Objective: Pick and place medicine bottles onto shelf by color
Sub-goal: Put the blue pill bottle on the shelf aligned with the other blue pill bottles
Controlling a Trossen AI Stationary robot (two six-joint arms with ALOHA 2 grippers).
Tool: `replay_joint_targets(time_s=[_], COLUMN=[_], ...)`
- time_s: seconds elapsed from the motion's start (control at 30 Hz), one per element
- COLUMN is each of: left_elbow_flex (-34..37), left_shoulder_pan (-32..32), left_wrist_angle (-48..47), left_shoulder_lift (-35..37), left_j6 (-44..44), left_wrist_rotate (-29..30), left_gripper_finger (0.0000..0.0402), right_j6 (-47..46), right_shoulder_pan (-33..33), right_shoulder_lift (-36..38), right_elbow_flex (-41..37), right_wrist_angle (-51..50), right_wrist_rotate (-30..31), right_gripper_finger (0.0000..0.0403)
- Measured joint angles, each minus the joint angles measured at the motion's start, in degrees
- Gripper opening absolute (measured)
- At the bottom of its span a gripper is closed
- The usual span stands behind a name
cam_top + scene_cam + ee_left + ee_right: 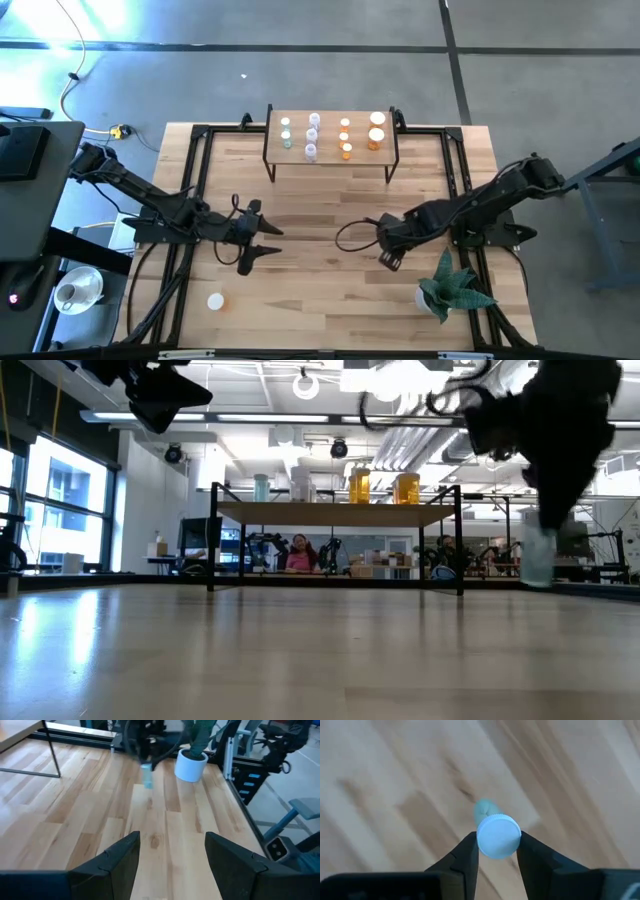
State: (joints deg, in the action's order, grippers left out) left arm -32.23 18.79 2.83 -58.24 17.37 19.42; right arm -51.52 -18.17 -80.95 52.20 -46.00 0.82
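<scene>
Butcher-block tabletop is lying wide and bare in front of the shelf, where bottles are already standing in rows. Right gripper is clamping a pale green bottle by its white cap, hanging well in front of the shelf, toward the plant. Its long axis is running upright, cap up, body pointing down off the wood. Left gripper is idling further left of the shelf, jaws apart and empty, so the right arm looks like the one to carry it back.
</scene>
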Motion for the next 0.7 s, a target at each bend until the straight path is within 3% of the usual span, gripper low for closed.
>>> replay_joint_targets(time_s=[0.4,0.7], left_elbow_flex=[-0.02,-0.02], left_shoulder_pan=[-0.02,-0.3], left_wrist_angle=[-0.01,0.39], left_shoulder_lift=[-3.81,-8.97], left_j6=[1.94,1.65], left_wrist_rotate=[8.57,8.46], left_gripper_finger=[0.0243,0.0242], right_j6=[9.24,21.18], right_shoulder_pan=[0.56,3.67], right_shoulder_lift=[-0.92,-8.58], right_elbow_flex=[7.84,19.35], right_wrist_angle=[4.02,2.19], right_wrist_rotate=[2.31,1.77], right_gripper_finger=[0.0103,0.0103])
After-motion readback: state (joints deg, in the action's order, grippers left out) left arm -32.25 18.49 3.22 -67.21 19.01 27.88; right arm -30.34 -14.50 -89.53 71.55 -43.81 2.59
